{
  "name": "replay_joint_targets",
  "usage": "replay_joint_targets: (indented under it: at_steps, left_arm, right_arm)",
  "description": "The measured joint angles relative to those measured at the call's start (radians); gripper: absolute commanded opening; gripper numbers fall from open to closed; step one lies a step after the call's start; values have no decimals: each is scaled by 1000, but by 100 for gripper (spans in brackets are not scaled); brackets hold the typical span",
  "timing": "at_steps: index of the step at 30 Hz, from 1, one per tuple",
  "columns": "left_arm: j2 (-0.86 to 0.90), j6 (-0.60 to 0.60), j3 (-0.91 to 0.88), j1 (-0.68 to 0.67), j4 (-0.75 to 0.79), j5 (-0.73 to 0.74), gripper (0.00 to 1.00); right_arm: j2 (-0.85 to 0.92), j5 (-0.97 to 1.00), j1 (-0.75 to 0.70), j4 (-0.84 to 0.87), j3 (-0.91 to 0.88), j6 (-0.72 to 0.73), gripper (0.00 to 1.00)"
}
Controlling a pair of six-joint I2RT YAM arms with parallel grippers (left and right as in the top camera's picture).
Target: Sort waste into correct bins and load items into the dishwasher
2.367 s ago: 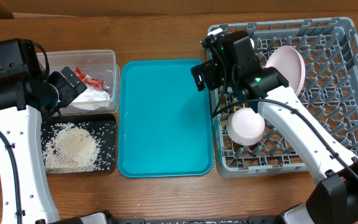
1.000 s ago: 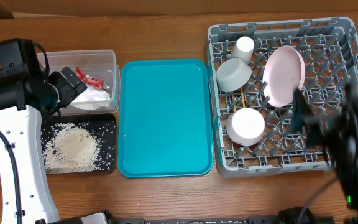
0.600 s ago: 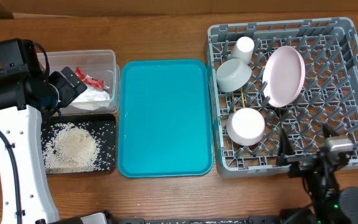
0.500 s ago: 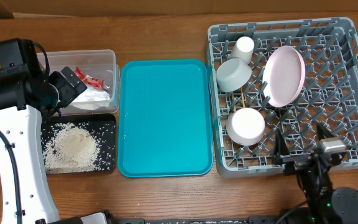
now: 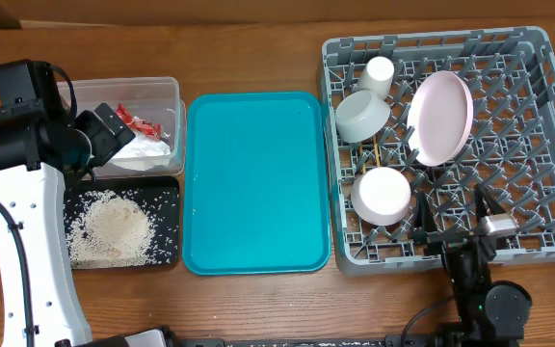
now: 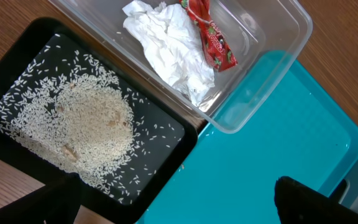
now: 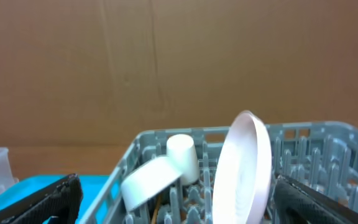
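- We see a wooden table [image 5: 258,48] carrying four things.
- Tub [image 5: 169,89]: left side, far edge.
- Black tray [image 5: 169,198]: just beside the tub, on its near side.
- Teal tray [image 5: 258,183]: centre, just beside both.
- Rack [image 5: 432,40]: right side, just beside the teal tray.
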Motion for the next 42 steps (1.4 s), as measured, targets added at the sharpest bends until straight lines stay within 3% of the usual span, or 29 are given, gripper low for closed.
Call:
replay_joint_targets:
  at_steps: [12,42]
  left_arm:
    - [0,0,0,0,0,0,100]
    - [0,0,0,0,0,0,100]
  right_arm:
    - [-1,9,0,-93,-53,10,100]
    - [-1,9,0,-93,-53,10,100]
